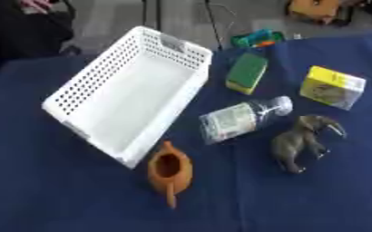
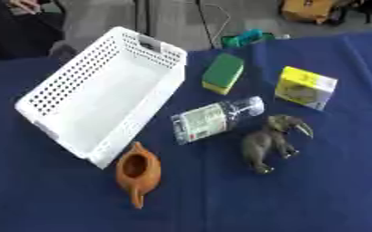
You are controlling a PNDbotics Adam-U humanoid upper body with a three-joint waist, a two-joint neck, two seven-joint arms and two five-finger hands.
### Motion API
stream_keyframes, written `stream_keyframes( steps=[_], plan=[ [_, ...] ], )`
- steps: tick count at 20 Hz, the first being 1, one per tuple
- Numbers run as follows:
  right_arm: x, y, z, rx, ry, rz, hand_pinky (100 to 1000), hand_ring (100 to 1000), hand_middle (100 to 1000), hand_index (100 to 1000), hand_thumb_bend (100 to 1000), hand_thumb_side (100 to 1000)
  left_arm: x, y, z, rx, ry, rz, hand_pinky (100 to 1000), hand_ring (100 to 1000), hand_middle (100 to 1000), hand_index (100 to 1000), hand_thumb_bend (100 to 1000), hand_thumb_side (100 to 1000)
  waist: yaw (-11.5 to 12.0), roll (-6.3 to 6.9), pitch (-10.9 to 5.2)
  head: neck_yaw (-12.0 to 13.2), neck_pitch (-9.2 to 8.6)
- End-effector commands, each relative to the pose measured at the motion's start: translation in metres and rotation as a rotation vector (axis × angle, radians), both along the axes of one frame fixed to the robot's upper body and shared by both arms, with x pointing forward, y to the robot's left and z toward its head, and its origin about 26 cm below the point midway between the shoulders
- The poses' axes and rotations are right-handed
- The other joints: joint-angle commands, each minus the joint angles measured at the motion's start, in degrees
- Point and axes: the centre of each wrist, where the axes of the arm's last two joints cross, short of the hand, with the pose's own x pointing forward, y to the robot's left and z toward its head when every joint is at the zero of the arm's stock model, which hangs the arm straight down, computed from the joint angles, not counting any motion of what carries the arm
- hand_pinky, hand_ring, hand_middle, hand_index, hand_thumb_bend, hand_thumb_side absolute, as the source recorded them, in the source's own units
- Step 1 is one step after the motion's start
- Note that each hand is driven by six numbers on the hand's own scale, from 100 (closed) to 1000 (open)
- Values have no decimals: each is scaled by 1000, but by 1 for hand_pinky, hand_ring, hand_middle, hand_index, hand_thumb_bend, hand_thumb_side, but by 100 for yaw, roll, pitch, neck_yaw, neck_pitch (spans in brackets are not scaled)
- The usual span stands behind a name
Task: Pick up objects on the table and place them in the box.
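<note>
A white perforated basket lies askew on the blue table, with nothing inside it. Just below its near corner rests a brown clay pot with a handle pointing toward me. A clear plastic bottle with a label lies on its side to the right of the basket. A grey toy elephant lies on its side right of the bottle. A green and yellow sponge lies above the bottle. At the right stands a yellow and white carton. Neither hand shows in either view.
A teal object with an orange part sits at the table's far edge, behind the sponge. Blue cloth covers the whole table. Beyond the far edge lies grey floor with cables and a yellow item.
</note>
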Motion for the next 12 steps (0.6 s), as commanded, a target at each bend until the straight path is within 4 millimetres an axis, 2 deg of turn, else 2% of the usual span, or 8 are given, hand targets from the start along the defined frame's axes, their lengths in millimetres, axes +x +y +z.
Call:
stream_keyframes(
  steps=[1,7,12],
  plan=[
    [-5,-1,13,-35,-21,-5,872,881,846,852,100,959,-2,2,7,18,-18,10,847,942,946,959,100,1000,5,-15,-101,89,-50],
    [-5,0,12,-31,-9,-7,871,882,845,852,100,949,-1,-2,9,23,-24,-5,849,943,947,957,100,1000,19,10,-150,101,-31],
    [-5,1,13,-34,8,-17,869,881,844,854,100,914,0,-4,11,31,-26,-21,855,946,947,956,100,1000,25,18,-169,-29,-28]
  ],
)
